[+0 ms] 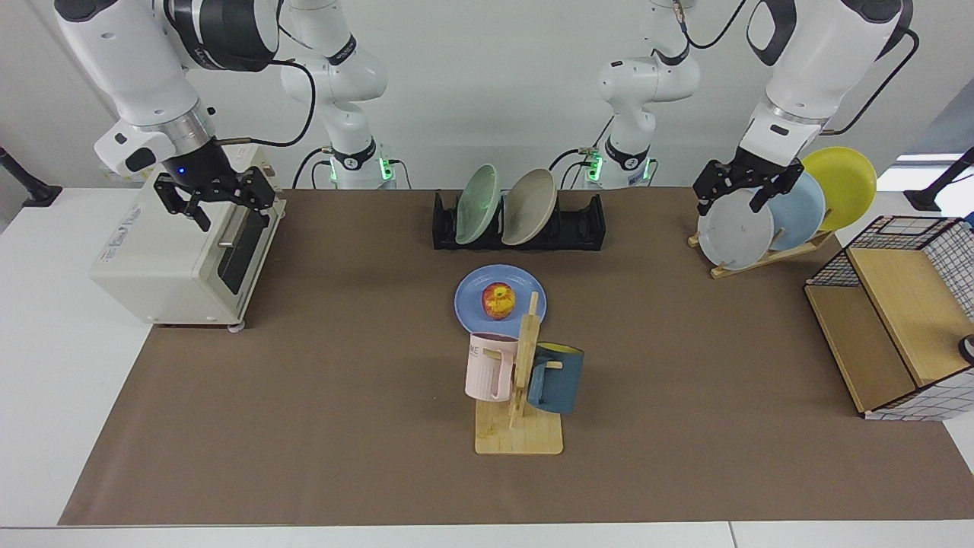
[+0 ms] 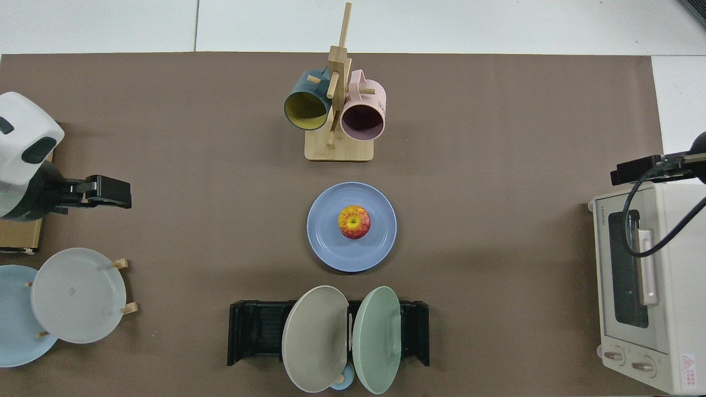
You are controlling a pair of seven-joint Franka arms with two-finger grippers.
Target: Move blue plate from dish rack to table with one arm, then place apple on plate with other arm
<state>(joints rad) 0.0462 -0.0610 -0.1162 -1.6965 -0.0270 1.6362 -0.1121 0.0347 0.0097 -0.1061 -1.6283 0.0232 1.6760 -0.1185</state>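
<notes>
The blue plate (image 1: 500,299) lies flat on the table (image 1: 342,426) near its centre, with the apple (image 1: 498,300) resting upright in the middle of it; in the top view the plate (image 2: 352,226) sits between the wooden mug stand (image 2: 337,110) at 12 o'clock and the black dish rack (image 2: 328,332) at 6 o'clock, apart from both. The rack holds a beige plate (image 1: 529,206) and a green plate (image 1: 477,204), both leaning on edge. The right gripper (image 1: 215,199) hangs above the top front edge of the toaster oven (image 1: 179,247), at about 9 o'clock from the blue plate in the facing view; its forearm slants down from the upper corner, wrist pointing downward, and its fingers are spread wide with nothing between them. The left gripper (image 1: 742,186) hovers at roughly 2 o'clock from the blue plate, in front of the grey plate (image 1: 734,230) on the light wooden plate rack (image 1: 768,255); its arm comes down steeply from above, and its fingers are also splayed apart and empty.
</notes>
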